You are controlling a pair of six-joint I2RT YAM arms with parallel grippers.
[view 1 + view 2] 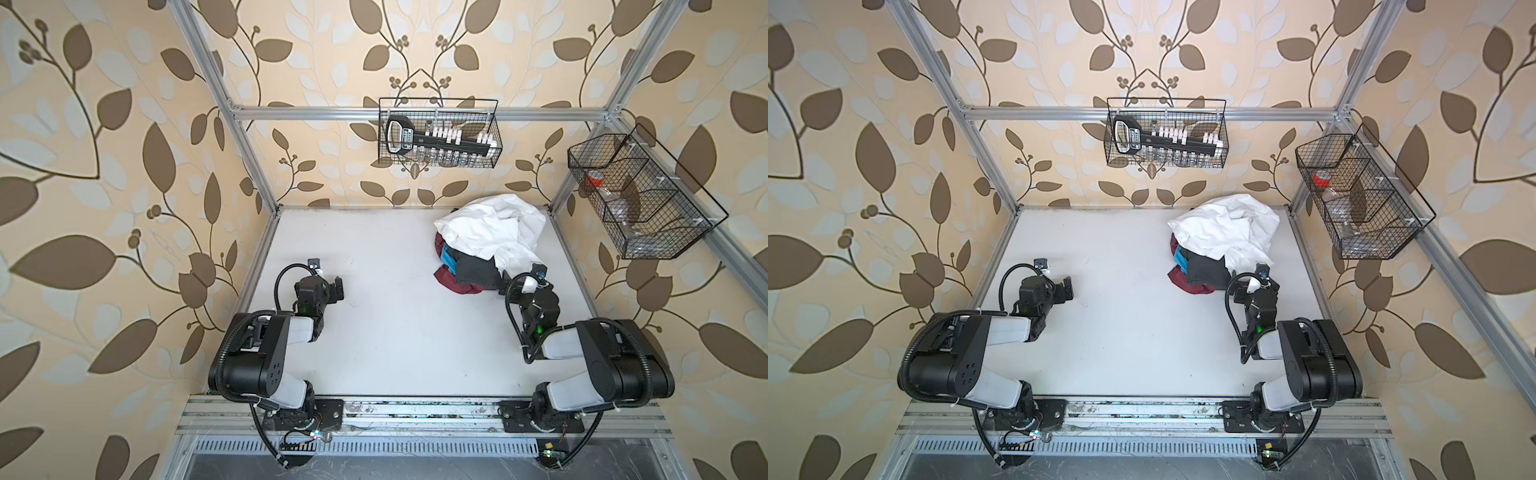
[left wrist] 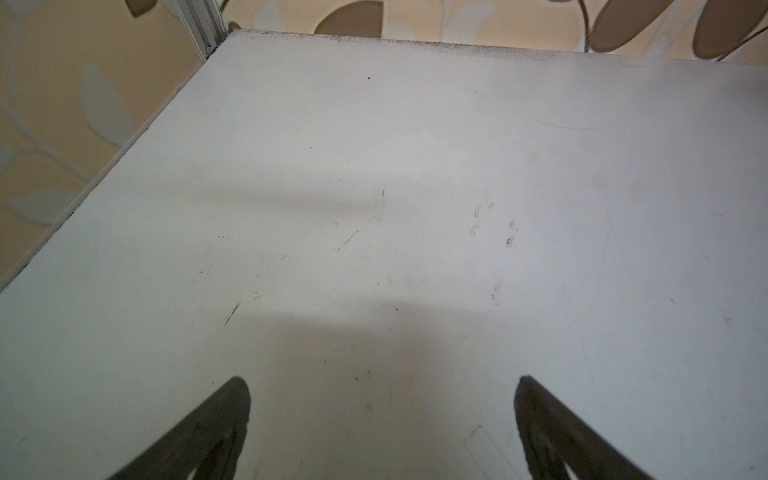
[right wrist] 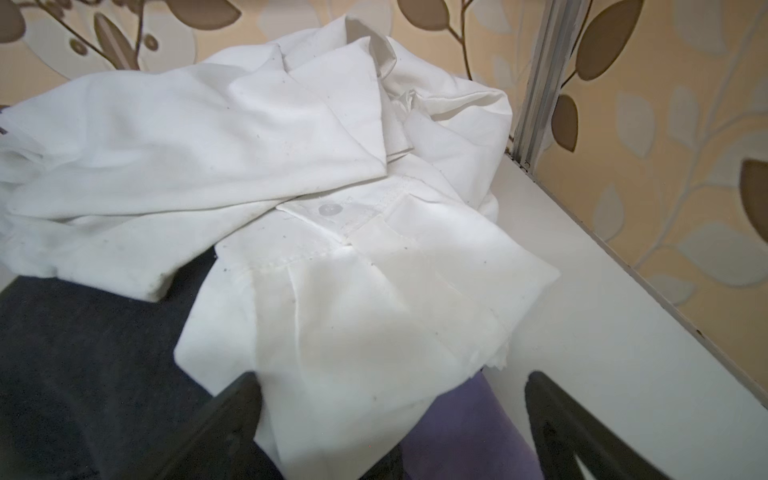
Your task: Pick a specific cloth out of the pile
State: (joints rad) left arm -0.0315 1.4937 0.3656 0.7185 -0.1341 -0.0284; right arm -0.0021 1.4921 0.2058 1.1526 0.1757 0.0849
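The cloth [image 1: 477, 271] is not yet picked out. It is seen in both top views at the near edge of the pile [image 1: 488, 245], which is heaped at the far right of the table [image 1: 374, 299]. Its far part is covered by the white garment [image 1: 492, 230], and it is laid over the maroon garment [image 1: 455, 287], with a blue strip [image 1: 450, 257] shown at its left.

The right gripper [image 3: 392, 381] is held with its jaws spread wide and nothing gripped. In the right wrist view a corner of the white garment and a lilac bit [image 3: 457, 436] are framed between the jaws, while the cloth [image 3: 83, 353] is placed just beside one finger, not between the two. The left gripper [image 2: 381, 381] is also held open and empty over bare table, well apart from the pile.

By this judgement the whole job is left: the cloth is to be gripped, drawn from under the white garment and carried clear of the pile.

Much of the cloth is hidden beneath the white garment, so its full extent and any straps cannot be made out. In the top views the right fingers are masked by the wrist, and contact with the fabric cannot be told. The lilac bit is cut off by the frame edge, and the nearest fabric is blurred.
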